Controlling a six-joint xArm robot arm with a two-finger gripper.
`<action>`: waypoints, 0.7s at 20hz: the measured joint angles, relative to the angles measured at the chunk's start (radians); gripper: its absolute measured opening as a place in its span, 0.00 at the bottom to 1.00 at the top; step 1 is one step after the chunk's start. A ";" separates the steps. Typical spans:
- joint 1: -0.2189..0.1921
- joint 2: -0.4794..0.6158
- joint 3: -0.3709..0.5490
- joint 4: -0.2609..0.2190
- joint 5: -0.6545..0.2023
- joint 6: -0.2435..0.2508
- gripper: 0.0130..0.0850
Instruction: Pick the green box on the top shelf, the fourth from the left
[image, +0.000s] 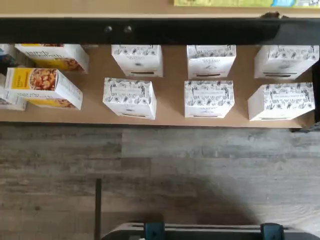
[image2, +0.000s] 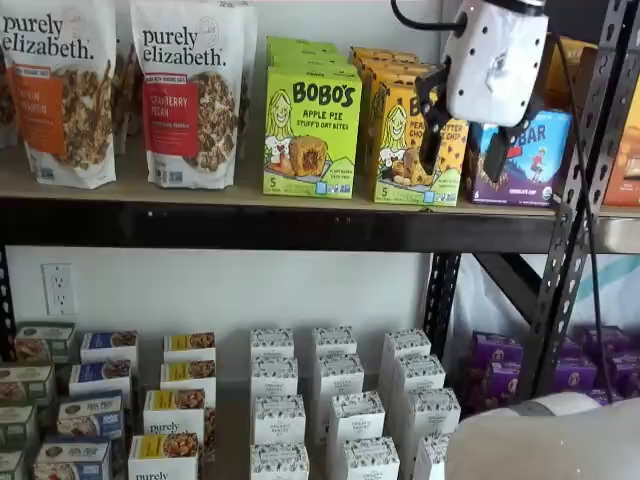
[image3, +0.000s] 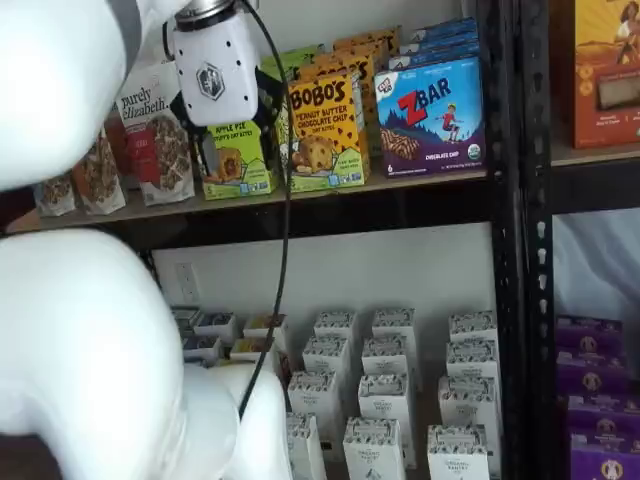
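Observation:
The green box (image2: 312, 130) is a lime Bobo's Apple Pie carton standing upright at the front of a row of like ones on the top shelf (image2: 250, 226). In both shelf views my gripper (image2: 465, 142) hangs in front of this shelf at box height, open, with a plain gap between its black fingers (image2: 432, 128) and nothing in them. In one shelf view the gripper (image3: 230, 130) overlaps the green box (image3: 238, 162) and hides its upper part; in the other it stands in front of the yellow-orange carton to the right. The wrist view shows the top shelf's black rail (image: 150, 31), not the fingers.
Purely Elizabeth bags (image2: 190, 95) stand left of the green box. A yellow-orange Bobo's box (image2: 400, 150) and a blue ZBar box (image3: 430, 115) stand right of it. Small white boxes (image: 209, 98) fill the lower level. A perforated black upright (image2: 580, 190) rises at the right.

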 joint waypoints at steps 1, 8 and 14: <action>0.004 0.006 -0.002 0.001 -0.007 0.004 1.00; 0.055 0.051 -0.026 -0.019 -0.047 0.049 1.00; 0.095 0.103 -0.056 -0.038 -0.057 0.086 1.00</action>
